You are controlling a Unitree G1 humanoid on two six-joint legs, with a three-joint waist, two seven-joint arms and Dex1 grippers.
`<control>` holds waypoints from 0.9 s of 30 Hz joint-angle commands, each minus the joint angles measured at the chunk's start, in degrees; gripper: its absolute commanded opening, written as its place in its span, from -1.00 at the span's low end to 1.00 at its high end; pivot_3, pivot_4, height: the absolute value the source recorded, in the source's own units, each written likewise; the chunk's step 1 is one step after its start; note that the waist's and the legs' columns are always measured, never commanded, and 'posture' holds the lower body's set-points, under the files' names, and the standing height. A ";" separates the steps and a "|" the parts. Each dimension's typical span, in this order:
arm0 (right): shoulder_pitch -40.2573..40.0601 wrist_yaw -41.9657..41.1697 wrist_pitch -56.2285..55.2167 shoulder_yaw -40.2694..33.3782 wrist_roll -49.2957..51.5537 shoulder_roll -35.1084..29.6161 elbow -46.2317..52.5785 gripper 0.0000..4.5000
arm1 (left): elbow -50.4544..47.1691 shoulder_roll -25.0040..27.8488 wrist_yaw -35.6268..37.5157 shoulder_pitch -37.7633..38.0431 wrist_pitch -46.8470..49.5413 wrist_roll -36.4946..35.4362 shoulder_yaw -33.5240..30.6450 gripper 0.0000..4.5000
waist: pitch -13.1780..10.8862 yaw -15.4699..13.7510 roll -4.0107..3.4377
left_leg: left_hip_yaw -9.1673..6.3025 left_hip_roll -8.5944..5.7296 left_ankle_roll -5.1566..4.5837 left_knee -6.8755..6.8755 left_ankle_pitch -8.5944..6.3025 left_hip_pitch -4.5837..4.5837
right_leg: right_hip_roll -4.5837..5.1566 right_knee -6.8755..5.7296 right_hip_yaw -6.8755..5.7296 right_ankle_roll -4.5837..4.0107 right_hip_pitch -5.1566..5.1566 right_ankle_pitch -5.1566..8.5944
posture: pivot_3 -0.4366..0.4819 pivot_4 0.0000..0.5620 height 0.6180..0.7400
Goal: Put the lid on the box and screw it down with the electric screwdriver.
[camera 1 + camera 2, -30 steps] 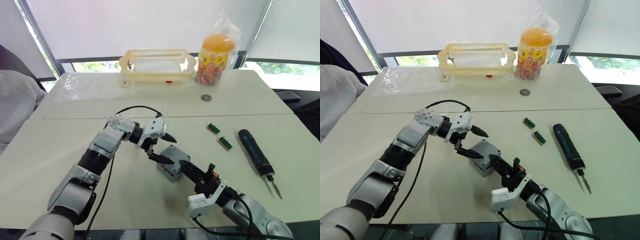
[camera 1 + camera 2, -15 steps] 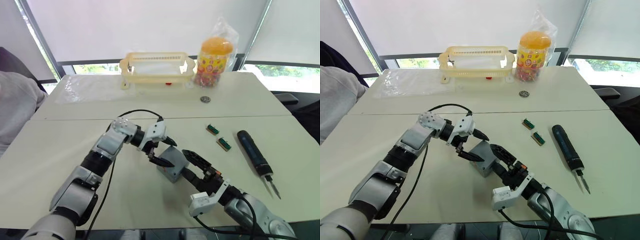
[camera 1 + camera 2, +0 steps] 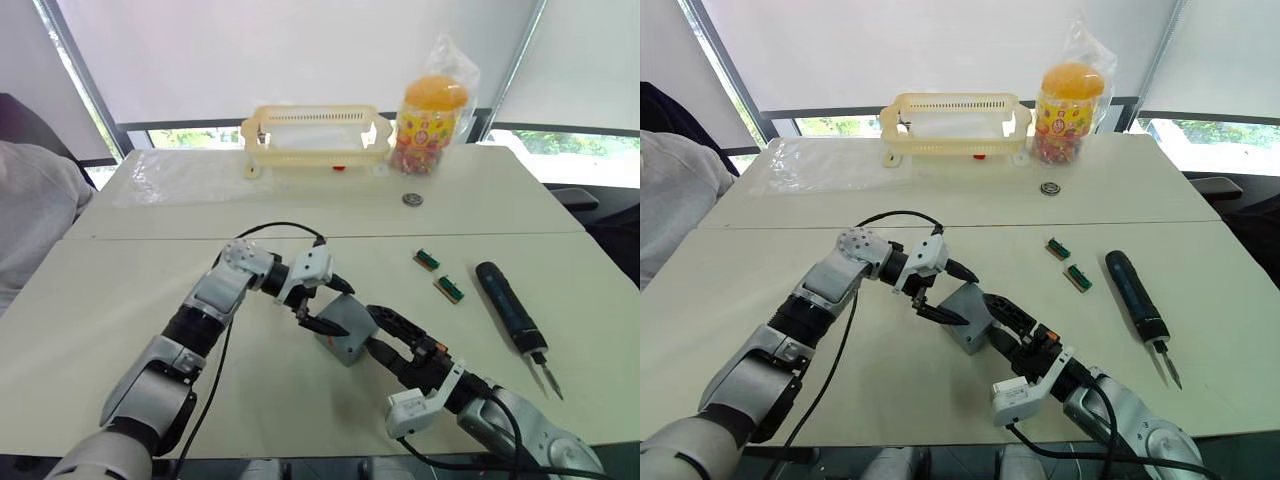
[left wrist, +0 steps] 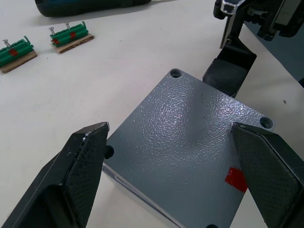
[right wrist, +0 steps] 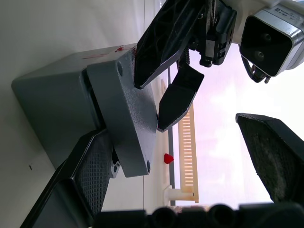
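White tabletop [image 3: 120,300] with a seam across the middle; window blinds behind.

Lower right of the frame: right gripper [image 3: 385,325], fingers spread wide, one finger against the near side of the box, nothing clamped between them.

Centre, just below the seam: box [image 3: 335,345], grey, standing on the table. Lid [image 4: 190,147], grey, textured, corner holes visible, lying on top of the box, sitting slightly askew in the right wrist view. Red mark near one lid corner in the left wrist view.

Centre left: left gripper [image 3: 328,305], fingers parted wide, straddling the lid's upper left edge; the left wrist view shows both fingers [image 4: 78,166] at the lid's opposite sides, holding it between them.

Right of centre: two small green circuit boards [image 3: 439,273], side by side, well apart from the box.

Right edge: electric screwdriver [image 3: 508,310], dark, lying flat on the table, bit toward the lower right, untouched by either gripper.

Beyond the seam: small round metal piece [image 3: 412,199].

Far edge, top centre: pale yellow basket [image 3: 315,138]; beside it on the right, an orange-lidded jar [image 3: 430,120] in a clear bag. Clear plastic sheet [image 3: 175,172] at upper left.
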State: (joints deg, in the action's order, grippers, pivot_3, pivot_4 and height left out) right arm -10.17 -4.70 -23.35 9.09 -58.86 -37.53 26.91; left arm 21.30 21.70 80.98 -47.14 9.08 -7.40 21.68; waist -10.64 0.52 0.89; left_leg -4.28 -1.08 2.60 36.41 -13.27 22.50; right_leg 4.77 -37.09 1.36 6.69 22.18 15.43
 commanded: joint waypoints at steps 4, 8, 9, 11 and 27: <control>-3.38 1.48 -0.85 -4.58 1.48 -2.88 -0.01 0.97 | 0.17 0.12 -1.32 2.20 0.66 2.43 1.85 0.87 | 0.05 0.10 0.02 | 0.01 0.00 0.00 0.00 0.00 0.00 | 0.00 0.00 0.00 0.00 0.00 0.00 | -0.05 -0.47 1.00; -4.18 1.69 -0.96 -6.42 2.08 -3.05 0.04 0.97 | -0.63 -0.14 -1.71 2.84 1.16 2.30 2.03 0.87 | 0.08 0.11 0.01 | 0.01 0.00 0.00 -0.03 0.00 -0.04 | 0.00 -0.01 0.01 -0.01 -0.01 0.01 | -0.05 -0.47 1.00; -4.23 1.67 -0.87 -6.78 2.44 -2.88 0.07 0.97 | -0.90 -0.21 -1.75 2.85 1.40 2.11 1.91 0.87 | 0.08 0.10 0.01 | 0.01 0.00 0.00 -0.03 0.00 -0.04 | 0.00 0.00 0.01 -0.01 -0.01 0.01 | -0.05 -0.47 1.00; -4.66 1.45 -0.60 -7.59 3.86 -2.31 0.47 0.97 | -1.51 -0.18 -1.89 2.56 2.18 1.42 1.09 0.87 | 0.08 0.09 0.01 | 0.01 0.00 0.00 -0.02 0.00 -0.04 | 0.00 0.00 0.01 -0.01 -0.01 0.01 | -0.05 -0.47 1.00; -1.98 -20.88 30.03 -13.42 56.98 9.29 12.65 0.97 | -5.57 10.32 -5.78 -6.43 22.45 -11.02 -16.59 0.87 | 0.01 0.63 -0.05 | -0.11 0.06 -0.03 -0.24 -0.02 -0.06 | -0.04 0.00 -0.03 0.06 0.09 0.04 | -0.05 -0.47 1.00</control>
State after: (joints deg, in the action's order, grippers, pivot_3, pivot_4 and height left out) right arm -12.41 -22.48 0.79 -3.36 -9.47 -28.59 36.22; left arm 15.98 31.47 76.11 -55.46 31.67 -19.11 5.43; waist -10.63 1.15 0.84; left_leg -4.40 -1.02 2.56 36.16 -13.29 22.43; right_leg 4.72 -37.11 1.32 6.74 22.27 15.48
